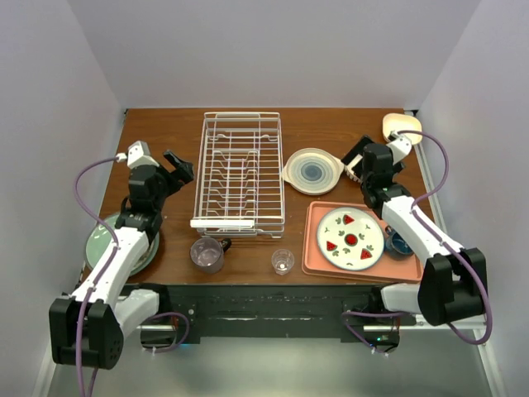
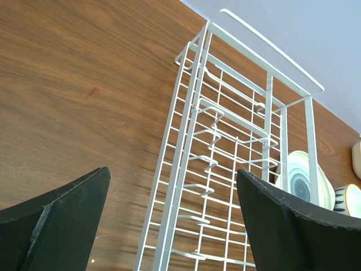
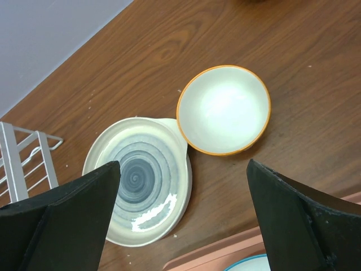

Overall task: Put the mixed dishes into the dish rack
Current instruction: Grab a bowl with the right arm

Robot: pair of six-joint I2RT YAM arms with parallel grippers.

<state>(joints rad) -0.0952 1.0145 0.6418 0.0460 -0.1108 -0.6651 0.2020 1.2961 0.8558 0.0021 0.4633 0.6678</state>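
Rack [image 1: 240, 174] | long axis near-to-far | white bar [image 1: 225, 222] at near end

White wire rack [image 1: 240, 174], blue-spiralled cream plate [image 1: 312, 170], orange-rimmed white bowl [image 3: 224, 110]

cup [image 1: 207, 254] and glass [image 1: 283, 261] stand before the dish rack [image 1: 240, 172].

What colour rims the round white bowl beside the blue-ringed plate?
Orange, on the small round white bowl; clearest in the right wrist view.
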